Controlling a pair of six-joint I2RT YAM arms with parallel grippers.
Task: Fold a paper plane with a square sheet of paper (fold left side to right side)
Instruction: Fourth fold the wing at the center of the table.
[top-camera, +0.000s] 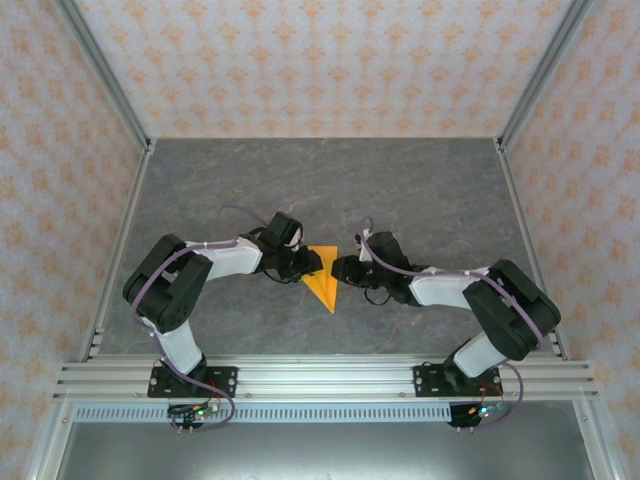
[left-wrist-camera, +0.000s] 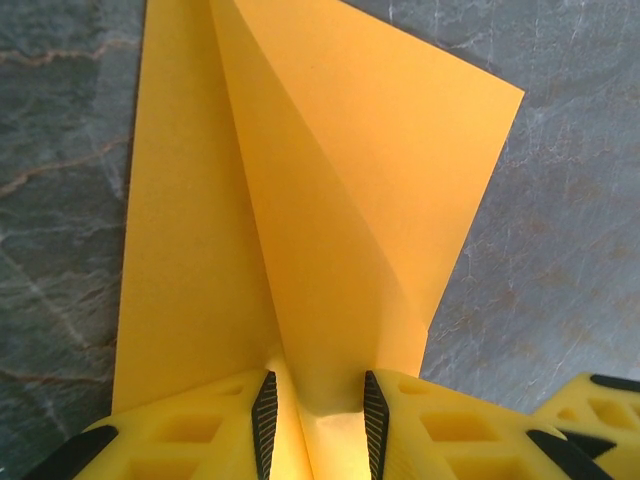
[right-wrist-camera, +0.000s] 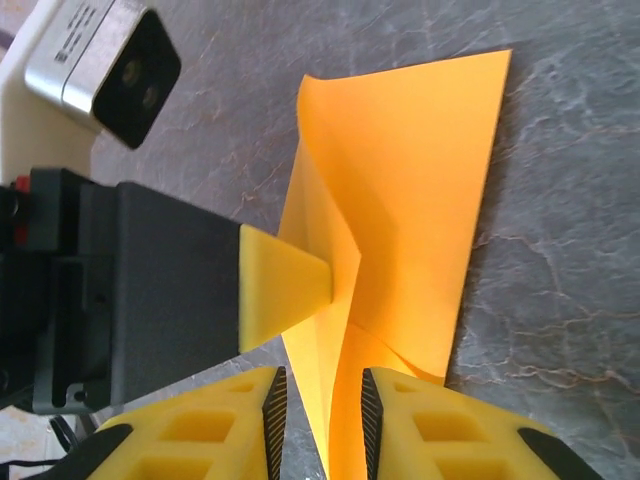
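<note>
The paper plane (top-camera: 322, 284), half folded from bright-orange paper, is seen lying on the grey marbled counter (top-camera: 420, 190), its sharp point turned toward the arm bases. It is flanked by both hands: the left hand (top-camera: 311, 262) is set against the plane's left edge, and the right hand (top-camera: 339, 270) against its right edge, both at the broader end away from the point.

From the left wrist, the paper plane (left-wrist-camera: 330, 200) is seen spreading away from the left hand (left-wrist-camera: 318, 402). A raised fold of the plane is taken in between the black pads (left-wrist-camera: 265, 415), which stand narrowly apart. Whether the fold is actually pinched cannot be told.

From the right wrist, the right hand (right-wrist-camera: 322, 410) is shown with its jaws a narrow way apart. An edge of the paper plane (right-wrist-camera: 420, 180) lies between them, close to one pad, while bare counter is seen beside the other, so nothing is clamped. A yellow finger (right-wrist-camera: 282, 290) of the left hand is seen touching the plane's raised fold.
</note>
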